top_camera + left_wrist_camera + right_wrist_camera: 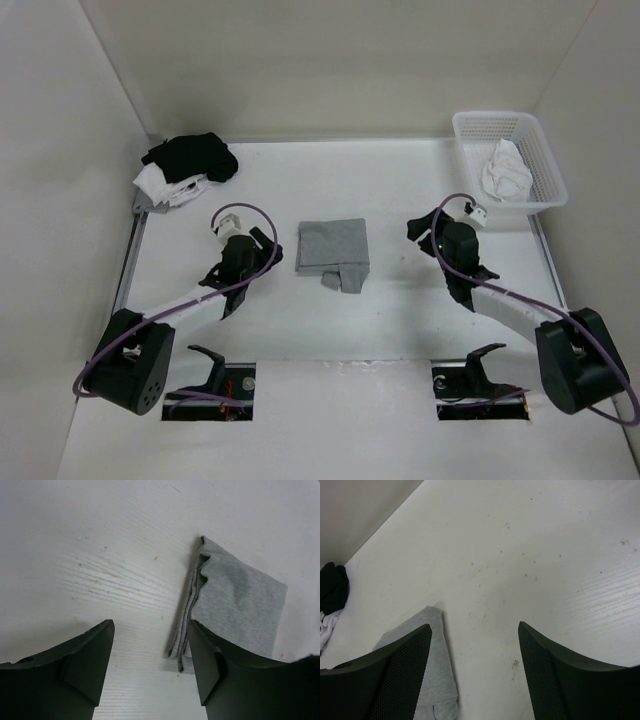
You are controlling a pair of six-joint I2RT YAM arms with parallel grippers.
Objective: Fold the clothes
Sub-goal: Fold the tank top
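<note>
Clothes (333,250) lie folded; near edge uneven, stepped.

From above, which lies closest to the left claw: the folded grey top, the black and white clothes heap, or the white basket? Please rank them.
From the left gripper:
1. grey top, just to its right, mid-table.
2. black and white clothes heap, far left corner.
3. white basket, far right corner.
</note>
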